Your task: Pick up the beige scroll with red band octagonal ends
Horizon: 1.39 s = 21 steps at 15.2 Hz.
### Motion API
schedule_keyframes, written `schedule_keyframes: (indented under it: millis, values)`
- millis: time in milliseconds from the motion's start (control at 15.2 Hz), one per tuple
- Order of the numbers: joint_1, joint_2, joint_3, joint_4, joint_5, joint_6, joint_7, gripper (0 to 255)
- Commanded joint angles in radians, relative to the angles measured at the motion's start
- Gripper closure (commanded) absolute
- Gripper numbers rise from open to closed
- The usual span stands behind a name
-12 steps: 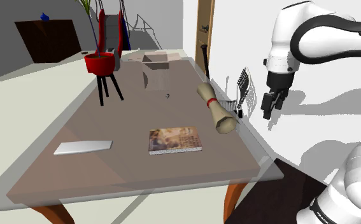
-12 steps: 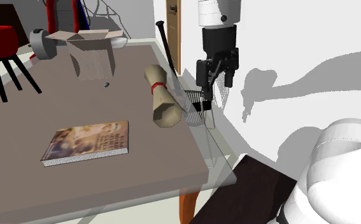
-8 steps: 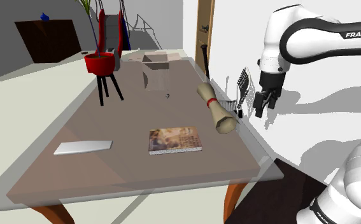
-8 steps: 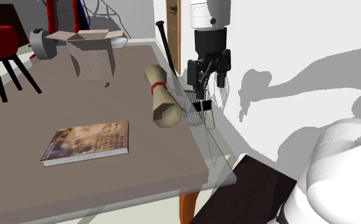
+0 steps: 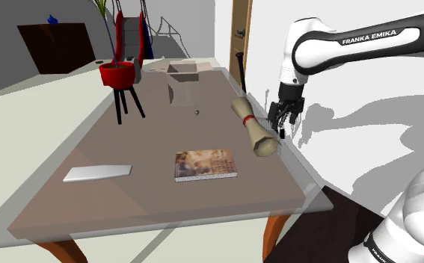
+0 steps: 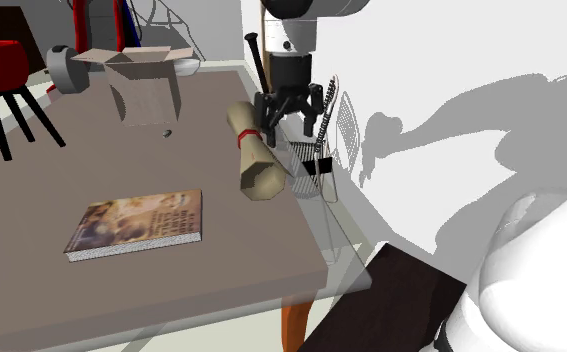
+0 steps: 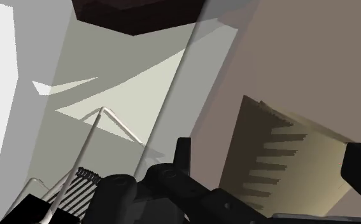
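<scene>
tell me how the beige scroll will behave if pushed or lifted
Lying on its side near the table edge, the scroll could roll off if nudged sideways. It looks like rolled paper, so probably light. Gripped at the narrower red band, it likely won't slip lengthwise.

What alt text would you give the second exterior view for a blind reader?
The robot's black two-finger gripper hangs open just above a beige scroll with a red band, which lies on a brown table near a white wall. A book and an open cardboard box also sit on the table.
</scene>
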Motion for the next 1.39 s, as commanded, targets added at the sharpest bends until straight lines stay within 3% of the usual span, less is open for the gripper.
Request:
schedule_keyframes:
  millis: [0, 858, 1320]
  values:
    - [-0.007, 0.076, -0.009, 0.051, 0.017, 0.037, 0.017, 0]
    - [-0.053, 0.524, -0.065, 0.456, 0.156, 0.153, 0.094, 0]
    - [-0.052, 0.548, -0.063, 0.392, 0.166, 0.240, 0.078, 0]
